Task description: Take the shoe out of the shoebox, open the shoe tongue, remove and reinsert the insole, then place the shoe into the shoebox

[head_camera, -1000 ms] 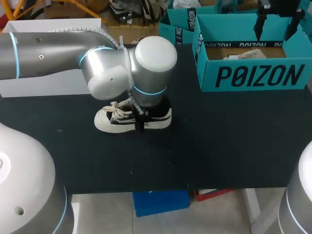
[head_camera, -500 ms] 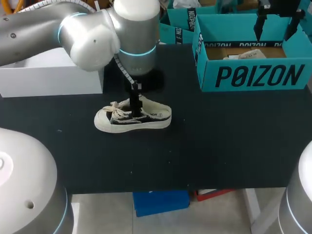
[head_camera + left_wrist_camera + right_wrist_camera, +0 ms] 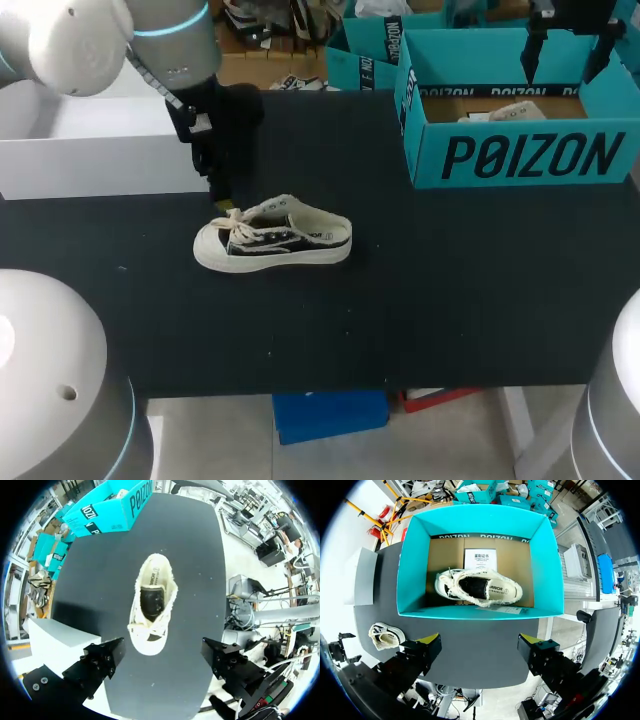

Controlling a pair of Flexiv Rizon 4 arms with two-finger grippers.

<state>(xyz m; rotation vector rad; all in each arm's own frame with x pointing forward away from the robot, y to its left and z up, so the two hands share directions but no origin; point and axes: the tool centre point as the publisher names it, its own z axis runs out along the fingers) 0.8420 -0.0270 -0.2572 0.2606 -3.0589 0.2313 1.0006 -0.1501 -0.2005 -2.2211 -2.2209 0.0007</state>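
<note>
Shoe [image 3: 272,243] out on the table [image 3: 450,310]; both grippers spread wide, holding nothing.
The shoe stands on its sole left of the table's middle, toe to the left, with bare table all round it and a broad open stretch to the shoebox [image 3: 515,150] at the far right edge. The left gripper [image 3: 163,657] hangs above its toe end, just beside the white box [image 3: 100,150] corner. The right gripper [image 3: 480,650] hovers above the shoebox, where a second shoe [image 3: 480,587] lies.

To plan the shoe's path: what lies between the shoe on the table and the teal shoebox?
Nothing. In the head view, only bare black tabletop separates the shoe from the shoebox.
</note>
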